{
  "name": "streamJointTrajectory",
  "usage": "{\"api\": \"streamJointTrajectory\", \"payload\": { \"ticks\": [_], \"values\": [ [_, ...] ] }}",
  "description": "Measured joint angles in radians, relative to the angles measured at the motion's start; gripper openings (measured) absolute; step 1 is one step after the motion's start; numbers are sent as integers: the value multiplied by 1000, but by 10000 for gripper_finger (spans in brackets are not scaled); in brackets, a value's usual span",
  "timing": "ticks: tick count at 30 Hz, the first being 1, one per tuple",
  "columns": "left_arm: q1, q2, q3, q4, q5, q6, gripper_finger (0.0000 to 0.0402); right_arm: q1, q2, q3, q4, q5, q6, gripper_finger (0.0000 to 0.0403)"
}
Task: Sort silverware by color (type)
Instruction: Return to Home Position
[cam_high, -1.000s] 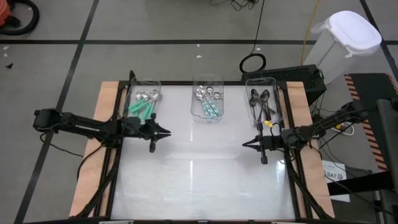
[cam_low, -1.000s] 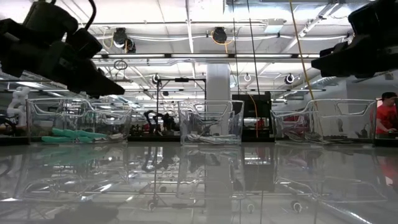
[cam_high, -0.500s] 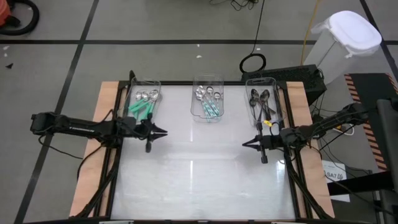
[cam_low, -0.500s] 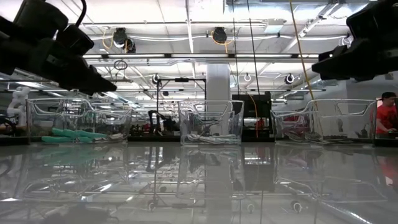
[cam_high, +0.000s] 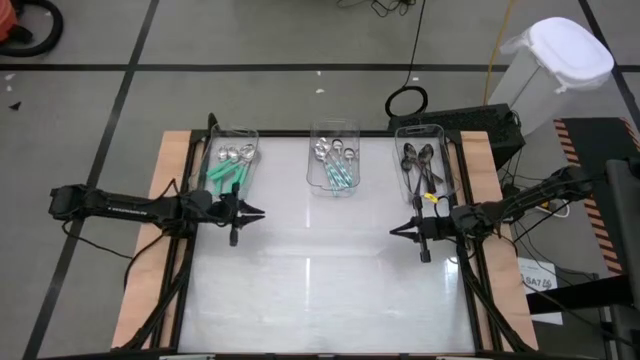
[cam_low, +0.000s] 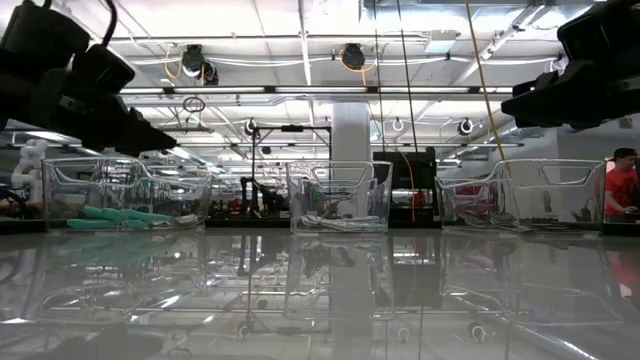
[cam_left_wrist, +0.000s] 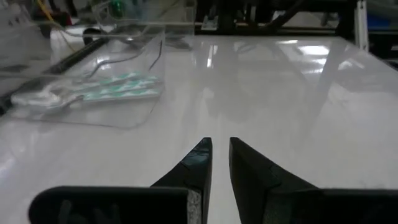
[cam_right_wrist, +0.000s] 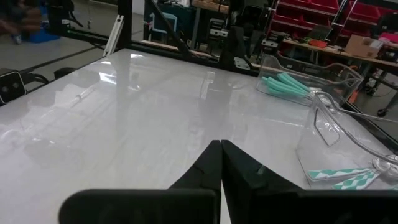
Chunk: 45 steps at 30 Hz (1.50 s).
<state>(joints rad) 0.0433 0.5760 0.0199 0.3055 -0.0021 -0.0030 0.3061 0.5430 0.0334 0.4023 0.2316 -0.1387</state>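
The silverware lies in three clear bins along the table's far edge. The left bin (cam_high: 230, 165) holds teal-handled spoons (cam_left_wrist: 112, 87), the middle bin (cam_high: 335, 160) spoons with teal-and-white patterned handles, and the right bin (cam_high: 422, 165) dark spoons. My left gripper (cam_high: 258, 211) (cam_left_wrist: 219, 142) hovers above the table just near of the left bin, with only a narrow slit between its fingers and nothing in it. My right gripper (cam_high: 393, 231) (cam_right_wrist: 221, 143) hovers near of the right bin, shut and empty. Both point toward the table's middle.
The glossy white table top (cam_high: 320, 290) lies bare between and near of the two grippers. Wooden side rails (cam_high: 150, 250) and a black frame edge the table. A white lidded bin (cam_high: 560, 60) and cables stand on the floor beyond the table's far right corner.
My left gripper has drawn back toward the table's left edge, staying level. My right gripper has kept still, and the spoons and bins have not moved.
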Motion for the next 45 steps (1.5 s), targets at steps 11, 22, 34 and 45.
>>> {"api": "streamJointTrajectory", "payload": {
  "ticks": [11,22,34,45],
  "values": [
    [1,-77,-11,-41,-35,17,55,0,-6,0,-3,5,0,0],
    [1,-274,-11,-231,-51,17,55,-1,-212,0,-147,83,-5,0],
    [0,-357,-9,-289,-50,4,55,-3,-530,-20,-318,-77,-57,0],
    [0,-362,-11,-267,-43,-2,55,-156,-542,-19,-298,-184,-105,0]
  ]
}}
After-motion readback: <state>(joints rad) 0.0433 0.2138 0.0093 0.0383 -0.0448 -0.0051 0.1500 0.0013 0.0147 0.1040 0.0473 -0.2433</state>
